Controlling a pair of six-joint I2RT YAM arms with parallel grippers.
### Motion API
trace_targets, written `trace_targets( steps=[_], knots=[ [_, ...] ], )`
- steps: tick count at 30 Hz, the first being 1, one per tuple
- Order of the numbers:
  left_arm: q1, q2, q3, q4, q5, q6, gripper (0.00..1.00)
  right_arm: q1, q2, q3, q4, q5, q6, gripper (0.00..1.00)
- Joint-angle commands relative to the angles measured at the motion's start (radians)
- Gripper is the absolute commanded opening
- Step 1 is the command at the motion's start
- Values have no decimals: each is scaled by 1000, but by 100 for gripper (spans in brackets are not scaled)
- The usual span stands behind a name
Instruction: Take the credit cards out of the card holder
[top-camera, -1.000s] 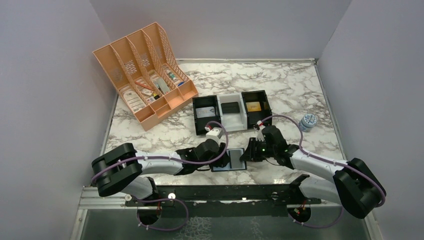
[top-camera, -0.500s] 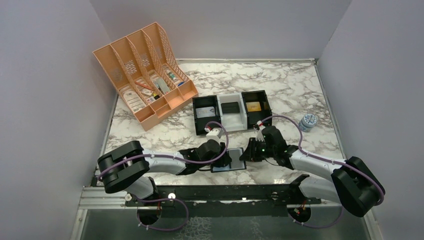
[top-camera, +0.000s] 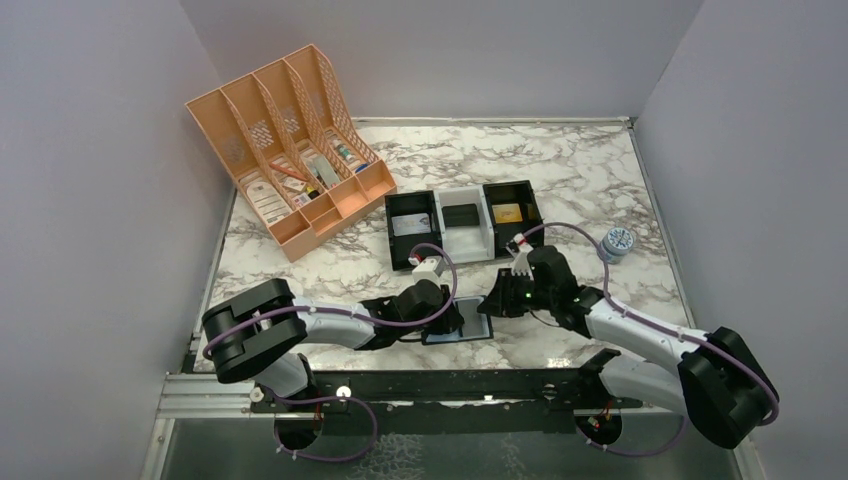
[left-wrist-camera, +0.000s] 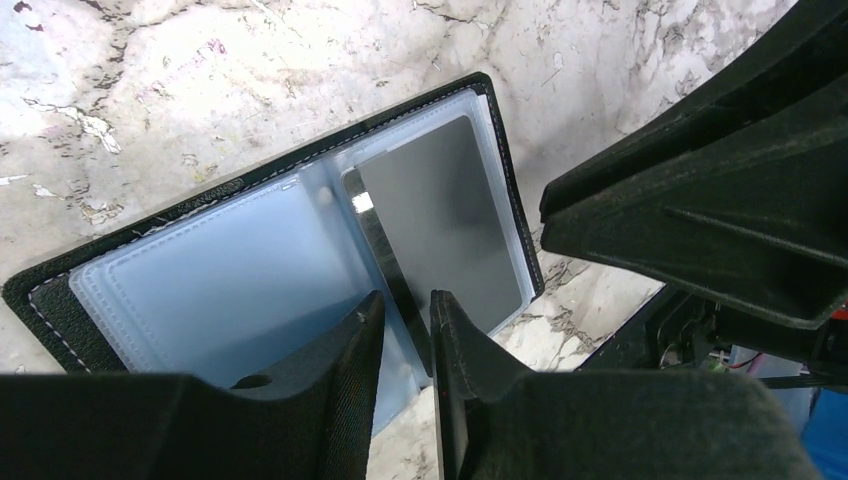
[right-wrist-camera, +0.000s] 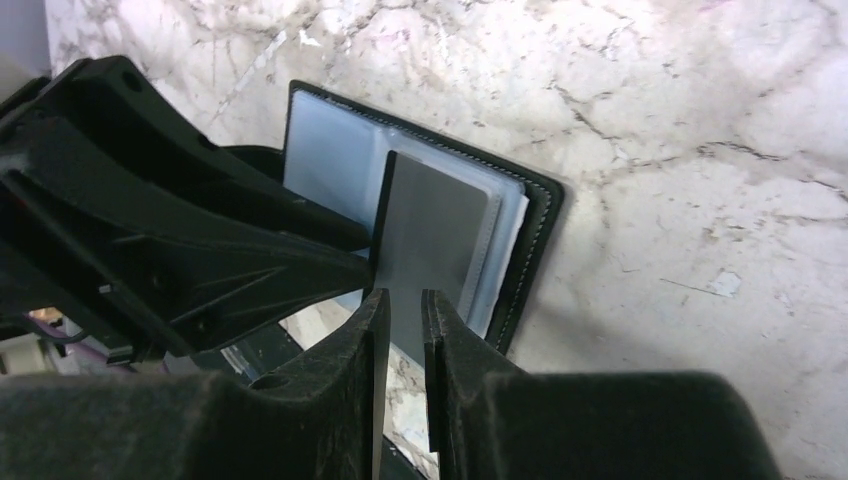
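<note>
A white marble-patterned table (top-camera: 580, 170) with grey veins fills a booth of plain pale lilac walls. In the overhead view an orange file rack (top-camera: 290, 150) leans at the upper left, a black-and-white three-compartment tray (top-camera: 464, 225) sits at centre, and a small round jar (top-camera: 617, 243) stands toward the right edge. Both arms meet low in the frame over the card holder (top-camera: 470, 325), which lies open and flat on the marble. From above it is only a blue-grey patch between the left gripper (top-camera: 455, 318) and right gripper (top-camera: 492, 305). The left wrist view shows clear plastic sleeves inside the holder and a dark grey credit card (left-wrist-camera: 440, 225) on its right-hand page. There the left gripper's jaws are drawn close on either side of the card's shiny edge, though I cannot tell whether they pinch it. The right wrist view shows the card's lower edge behind its own nearly closed jaws, and a grip cannot be told there either.
</note>
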Motion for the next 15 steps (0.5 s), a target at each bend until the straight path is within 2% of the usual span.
trace_targets(
  steps=[1,4,8,15],
  knots=[
    [-6,13,-1,13,10,-15,26,6,25,14,56,-103,-9,19],
    [-6,12,-1,15,13,-19,26,6,84,9,78,-123,-11,19],
    [-6,14,-5,15,13,-21,26,6,145,4,64,-75,-7,19],
    [-6,25,-26,27,-1,-45,22,6,167,-50,117,-84,23,19]
  ],
)
